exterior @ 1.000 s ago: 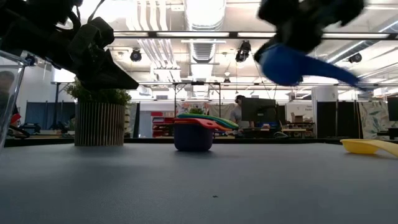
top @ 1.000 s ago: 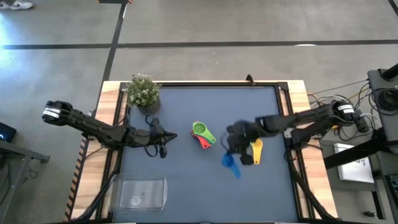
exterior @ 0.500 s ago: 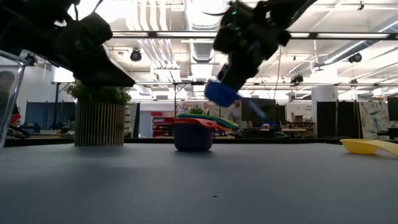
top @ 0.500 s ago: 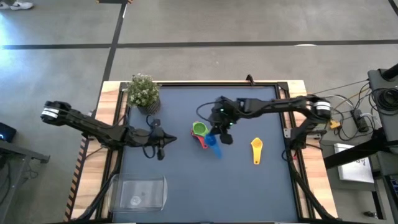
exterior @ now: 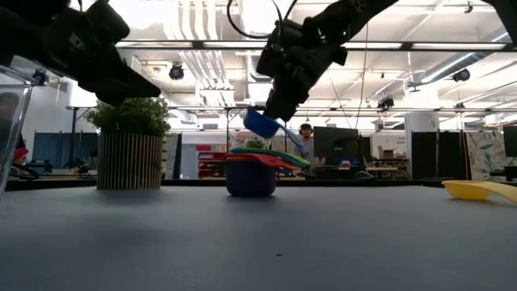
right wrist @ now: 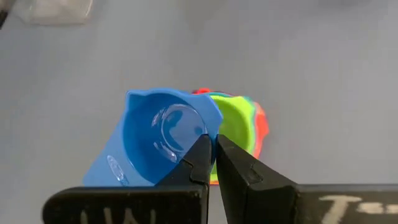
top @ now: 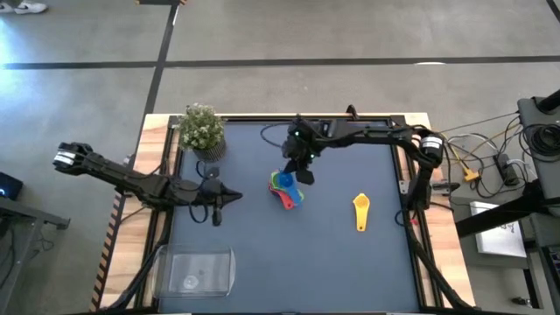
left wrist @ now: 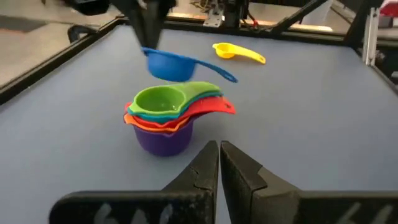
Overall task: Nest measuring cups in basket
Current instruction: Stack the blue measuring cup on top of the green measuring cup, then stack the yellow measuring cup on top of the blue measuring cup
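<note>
Nearest us, our left gripper (left wrist: 219, 163) waits pinched empty, facing the stacked cups (left wrist: 165, 118) mid-table. Above them our right gripper (right wrist: 211, 155) clamps the blue cup (right wrist: 163, 137) by its rim; we should centre it over the green cup (top: 279, 180) and lower level before releasing.

Directly beneath my right gripper (top: 297, 168), pinched on the blue cup (exterior: 262, 124), the nested stack (exterior: 252, 175) blocks any straight descent, a thin gap of air between them. Bare mat (top: 262, 254) lies open toward my side, reaching the yellow cup (top: 361, 211). My left gripper (top: 234, 196) waits left of the stack, the potted plant (top: 202, 128) behind it.
</note>
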Action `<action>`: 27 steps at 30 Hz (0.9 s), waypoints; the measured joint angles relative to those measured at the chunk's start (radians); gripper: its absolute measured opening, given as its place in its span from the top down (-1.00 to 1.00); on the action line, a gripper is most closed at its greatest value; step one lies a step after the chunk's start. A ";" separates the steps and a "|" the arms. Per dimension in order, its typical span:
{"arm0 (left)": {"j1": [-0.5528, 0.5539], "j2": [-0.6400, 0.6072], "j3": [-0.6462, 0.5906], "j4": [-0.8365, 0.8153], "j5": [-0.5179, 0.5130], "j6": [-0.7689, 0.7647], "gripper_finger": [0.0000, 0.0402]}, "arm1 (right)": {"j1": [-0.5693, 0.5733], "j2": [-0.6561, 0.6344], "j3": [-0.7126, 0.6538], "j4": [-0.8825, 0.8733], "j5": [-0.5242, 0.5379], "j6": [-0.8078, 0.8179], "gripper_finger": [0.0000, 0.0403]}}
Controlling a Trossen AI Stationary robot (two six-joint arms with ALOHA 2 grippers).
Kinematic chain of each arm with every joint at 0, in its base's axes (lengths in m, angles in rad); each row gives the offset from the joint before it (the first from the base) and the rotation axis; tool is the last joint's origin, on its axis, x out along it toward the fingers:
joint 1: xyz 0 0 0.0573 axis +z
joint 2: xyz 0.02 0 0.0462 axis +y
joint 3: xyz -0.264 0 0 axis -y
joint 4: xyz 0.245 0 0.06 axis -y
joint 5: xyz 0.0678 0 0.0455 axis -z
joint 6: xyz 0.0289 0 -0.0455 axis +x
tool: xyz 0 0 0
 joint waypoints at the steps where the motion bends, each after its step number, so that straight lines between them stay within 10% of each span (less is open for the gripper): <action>1: 0.000 -0.007 -0.015 0.031 0.000 0.020 1.00 | -0.007 0.008 0.004 0.004 -0.003 0.000 0.96; 18: 0.000 -0.176 -0.159 0.213 0.001 0.022 1.00 | -0.028 0.070 0.009 0.067 -0.001 0.027 0.93; 27: 0.000 -0.154 -0.159 0.213 0.001 0.013 1.00 | -0.027 0.068 0.011 0.070 -0.004 0.049 0.57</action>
